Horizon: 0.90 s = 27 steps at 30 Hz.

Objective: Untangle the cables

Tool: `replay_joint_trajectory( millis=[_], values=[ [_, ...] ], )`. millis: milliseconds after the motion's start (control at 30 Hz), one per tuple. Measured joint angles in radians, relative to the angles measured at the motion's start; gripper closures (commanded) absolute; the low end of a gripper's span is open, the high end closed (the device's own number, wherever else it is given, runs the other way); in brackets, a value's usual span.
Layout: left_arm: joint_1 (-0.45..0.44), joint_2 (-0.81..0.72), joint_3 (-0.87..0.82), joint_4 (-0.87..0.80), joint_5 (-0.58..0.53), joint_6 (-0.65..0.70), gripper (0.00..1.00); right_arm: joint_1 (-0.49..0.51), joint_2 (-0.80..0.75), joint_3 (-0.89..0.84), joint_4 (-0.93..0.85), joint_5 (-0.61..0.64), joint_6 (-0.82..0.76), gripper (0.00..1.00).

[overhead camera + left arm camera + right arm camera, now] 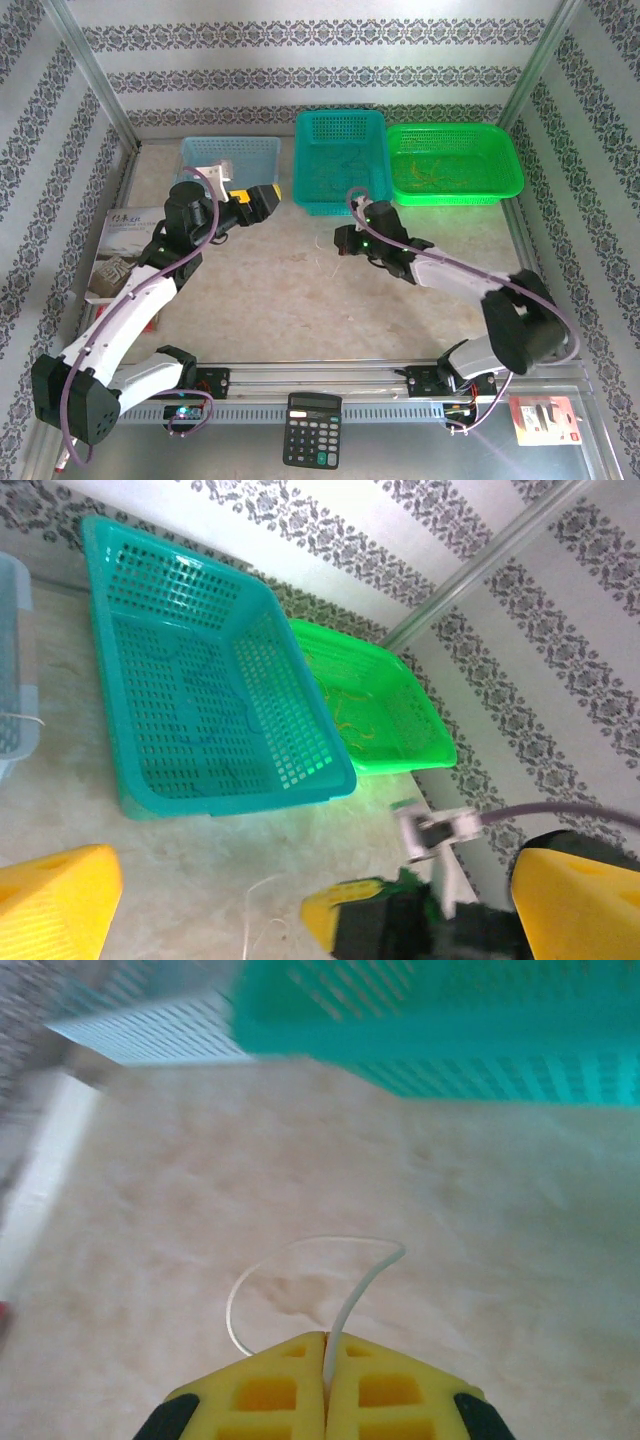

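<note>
- Top external: teal basket and green basket sit side by side at the far edge of the table.
- Left gripper hovers just left of the teal basket, fingers spread wide.
- Right gripper, on the near side of the teal basket, has its fingers pressed together, pinching a pale cable.
- From the fingertips the cable curls back leftward over the table.

The pale, mottled worktop is carrying three mesh baskets: a teal basket is sitting just beyond the right claw, a green basket is standing just beside it on that claw's right, and a pale blue basket is sitting just past the left claw. A thin white cable is looping over the surface right in front of the right claw, and a booklet is lying well to the left claw's left.
</note>
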<state>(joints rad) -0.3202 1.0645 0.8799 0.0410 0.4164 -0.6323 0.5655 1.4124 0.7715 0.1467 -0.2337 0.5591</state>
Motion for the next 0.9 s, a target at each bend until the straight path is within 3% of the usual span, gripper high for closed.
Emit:
replay_joint_trajectory(
  millis=[200,467,900],
  values=[
    [-0.018,0.04,-0.016,0.013,0.094,-0.006,0.14,0.0,-0.154,-0.001,0.02,-0.057,-0.005,1.0],
    [-0.185,0.061,-0.068,0.022,0.07,0.037,0.23,0.0,-0.187,-0.001,0.019,-0.118,0.037,1.0],
    [-0.23,0.062,-0.145,0.065,0.016,0.073,0.23,0.0,-0.224,0.0,0.022,-0.171,0.095,1.0]
  ],
)
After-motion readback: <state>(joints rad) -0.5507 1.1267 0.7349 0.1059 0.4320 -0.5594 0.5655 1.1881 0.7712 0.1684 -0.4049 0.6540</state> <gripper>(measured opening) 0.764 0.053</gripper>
